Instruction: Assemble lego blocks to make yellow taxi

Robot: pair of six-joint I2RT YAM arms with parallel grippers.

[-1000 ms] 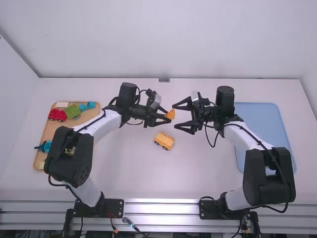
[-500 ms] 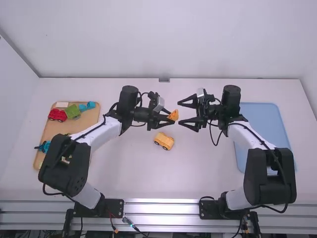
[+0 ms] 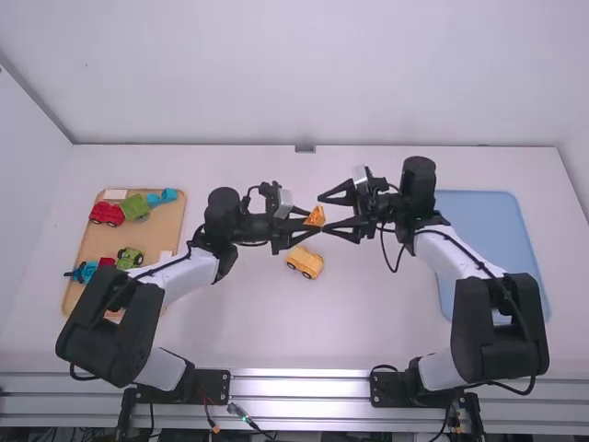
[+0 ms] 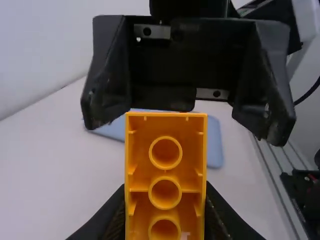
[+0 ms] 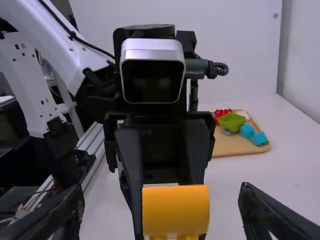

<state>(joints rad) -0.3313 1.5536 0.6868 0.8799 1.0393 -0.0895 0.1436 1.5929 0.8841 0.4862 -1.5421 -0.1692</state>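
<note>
And there's the yellow car (image 3: 305, 262) on the bench (image 3: 239, 318), our marker for everything. In the high view, just past its far side, the left end effector (image 3: 309, 222) has the orange-yellow block (image 3: 315, 216) pinched between its fingertips, up off the bench. Facing it, also past the car's far side, the right end effector (image 3: 329, 213) has its fingers spread wide, reaching around the block with nothing gripped!

Over to the left wrist view: here's the block's hollow side, three round tubes in a row, the left end effector (image 4: 165, 220) closed in on it. Swap to the right wrist view and it's the other face, smooth and rounded, lined up in the gap of the right end effector (image 5: 160, 212), clear of both fingers.

Back up high, well to the left of the yellow car lies the tan tray (image 3: 88, 241), carrying a red car (image 3: 107, 214), a green block (image 3: 134, 207) and a small green vehicle (image 3: 130, 258), plus blue pieces (image 3: 162, 196). Well to the car's right, the blue tray (image 3: 483, 221).
</note>
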